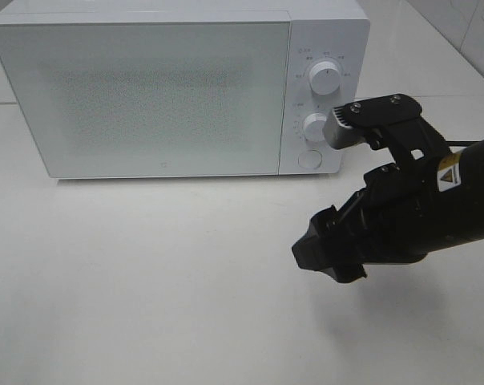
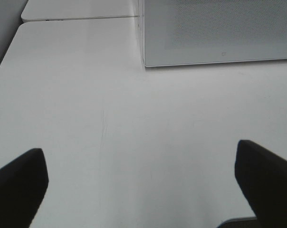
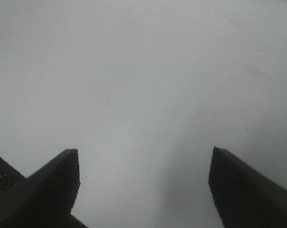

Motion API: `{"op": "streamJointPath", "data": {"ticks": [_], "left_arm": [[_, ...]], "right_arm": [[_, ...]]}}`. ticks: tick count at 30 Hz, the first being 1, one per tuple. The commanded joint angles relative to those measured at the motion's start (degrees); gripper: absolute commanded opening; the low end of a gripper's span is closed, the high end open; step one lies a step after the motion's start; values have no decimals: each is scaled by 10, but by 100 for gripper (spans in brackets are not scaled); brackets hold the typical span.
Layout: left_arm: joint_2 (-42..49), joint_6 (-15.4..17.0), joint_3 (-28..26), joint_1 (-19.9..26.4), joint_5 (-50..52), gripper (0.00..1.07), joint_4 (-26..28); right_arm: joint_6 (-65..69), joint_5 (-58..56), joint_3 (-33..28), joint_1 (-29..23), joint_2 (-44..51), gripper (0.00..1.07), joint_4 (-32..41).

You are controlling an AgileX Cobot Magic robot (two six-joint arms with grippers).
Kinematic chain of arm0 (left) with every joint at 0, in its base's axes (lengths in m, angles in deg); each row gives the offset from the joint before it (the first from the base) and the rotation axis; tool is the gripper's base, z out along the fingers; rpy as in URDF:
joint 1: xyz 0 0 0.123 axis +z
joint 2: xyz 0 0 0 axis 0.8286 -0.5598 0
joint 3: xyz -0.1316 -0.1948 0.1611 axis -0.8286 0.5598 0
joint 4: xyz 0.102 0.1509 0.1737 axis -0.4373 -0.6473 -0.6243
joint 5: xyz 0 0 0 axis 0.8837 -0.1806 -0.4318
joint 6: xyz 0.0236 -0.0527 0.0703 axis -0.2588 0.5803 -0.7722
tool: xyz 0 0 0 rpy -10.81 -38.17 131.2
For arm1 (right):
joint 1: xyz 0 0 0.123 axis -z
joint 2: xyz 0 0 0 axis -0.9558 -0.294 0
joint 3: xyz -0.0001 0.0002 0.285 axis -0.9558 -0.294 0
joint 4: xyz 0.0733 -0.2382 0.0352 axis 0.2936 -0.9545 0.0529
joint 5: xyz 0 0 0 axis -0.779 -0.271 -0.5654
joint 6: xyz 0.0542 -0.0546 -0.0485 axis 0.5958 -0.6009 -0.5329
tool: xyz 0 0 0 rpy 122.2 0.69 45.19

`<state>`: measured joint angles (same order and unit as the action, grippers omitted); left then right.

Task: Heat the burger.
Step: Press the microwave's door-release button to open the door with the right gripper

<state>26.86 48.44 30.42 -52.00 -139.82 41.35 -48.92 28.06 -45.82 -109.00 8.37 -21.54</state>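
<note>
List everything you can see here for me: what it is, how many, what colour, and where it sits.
Boxy white microwave oven: one, white, at the back of the table, door shut.
Round dial knobs: two, white, one above the other on the microwave's right-hand control panel.
Round push button: one, white, just below the knobs.
Flat white table: one, white, under everything.
Right arm: one, black, reaching in from the right of the high view, near the control panel.
Right gripper: one, black, jaws open over bare table.
Left gripper: one, black, jaws open and empty, facing the microwave; seen only in its own wrist view.
</note>
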Motion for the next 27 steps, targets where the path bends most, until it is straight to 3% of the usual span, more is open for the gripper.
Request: {"op": "streamJointPath", "data": {"ticks": [1,2,4,7,25,27], "left_arm": [[10,3,1,3,9,100,2],[10,3,1,3,9,100,2],[10,3,1,3,9,100,2],[10,3,1,3,9,100,2],[10,3,1,3,9,100,2],[10,3,1,3,9,100,2]], "right_arm": [[147,-54,4,1,34,75,-162],[147,-54,4,1,34,75,-162],[211,-99,4,1,58,75,-243],[225,-146,4,1,87,75,-269],[164,-320,4,1,283,75,-247],[156,-345,3,23,300,75,-231]]}}
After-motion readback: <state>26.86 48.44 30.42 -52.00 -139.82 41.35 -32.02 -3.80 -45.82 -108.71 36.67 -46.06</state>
